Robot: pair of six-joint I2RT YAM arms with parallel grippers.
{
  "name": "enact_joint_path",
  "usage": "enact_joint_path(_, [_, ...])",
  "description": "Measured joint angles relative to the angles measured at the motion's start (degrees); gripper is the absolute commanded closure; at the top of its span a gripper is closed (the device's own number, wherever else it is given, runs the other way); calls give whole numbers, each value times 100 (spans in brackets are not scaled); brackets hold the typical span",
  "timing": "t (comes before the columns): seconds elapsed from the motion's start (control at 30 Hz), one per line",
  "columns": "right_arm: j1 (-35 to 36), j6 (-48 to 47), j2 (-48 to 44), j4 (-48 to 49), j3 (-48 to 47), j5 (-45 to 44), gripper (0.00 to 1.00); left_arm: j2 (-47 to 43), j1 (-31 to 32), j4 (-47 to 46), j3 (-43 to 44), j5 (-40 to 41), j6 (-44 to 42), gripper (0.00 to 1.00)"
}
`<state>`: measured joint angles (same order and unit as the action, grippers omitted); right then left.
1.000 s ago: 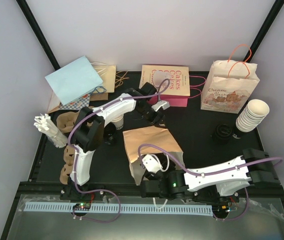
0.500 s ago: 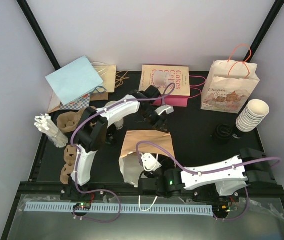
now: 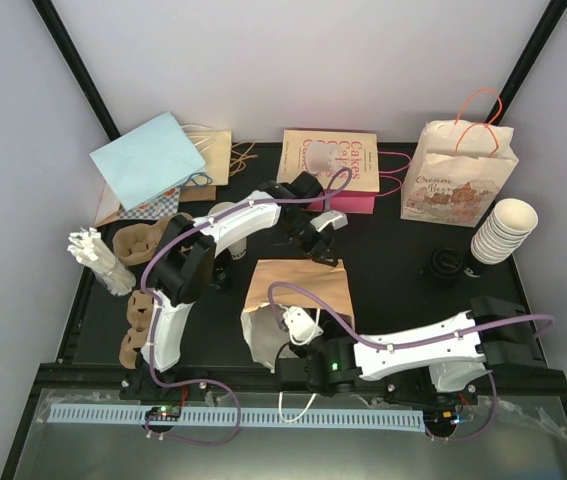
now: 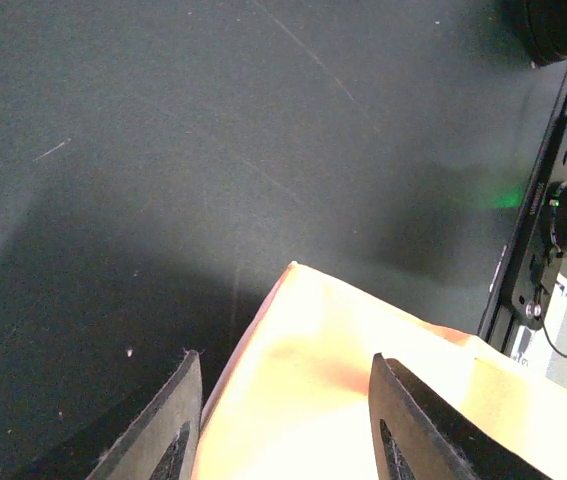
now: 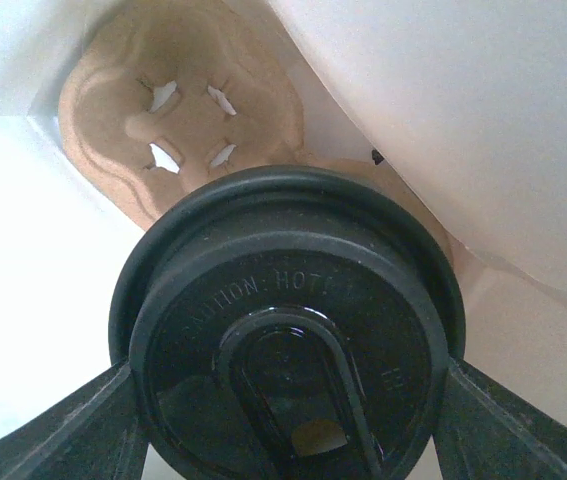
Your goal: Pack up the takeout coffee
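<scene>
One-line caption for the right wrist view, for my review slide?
Right gripper holds the black-lidded takeout coffee inside the bag, pulp carrier just beyond.

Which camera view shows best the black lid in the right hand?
Right wrist: the lid fills the frame, its lettering visible, held in the right hand. The top view hides it behind the right arm and the bag; the left wrist view shows none of it.

bag (image 3: pixel 298 288) mouth opened up; l gripper (image 3: pixel 321 244) narrowed.
</scene>
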<state>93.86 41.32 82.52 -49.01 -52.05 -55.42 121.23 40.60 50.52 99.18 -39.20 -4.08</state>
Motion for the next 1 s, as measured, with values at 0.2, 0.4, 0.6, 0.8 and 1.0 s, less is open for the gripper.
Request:
enact_joint_path(0.2, [-13, 83, 315, -382, -334, -52, 50, 0, 0, 7, 2, 188, 177, 53])
enact_joint_path(0.4, [-15, 365, 706, -894, -686, -140, 51, 0, 0, 11, 2, 365, 376, 53])
enact_joint_path(0.6, [-15, 557, 702, -1134, -756, -109, 51, 0, -2, -2, 2, 472, 625, 54])
enact_joint_path(0.8, [-15, 776, 625, -1456, -756, -90, 51, 0, -2, -4, 2, 490, 719, 54])
enact_joint_path(1.0, [-15, 1163, 673, -1775, -802, -90, 52, 0, -2, -46, 2, 505, 765, 54])
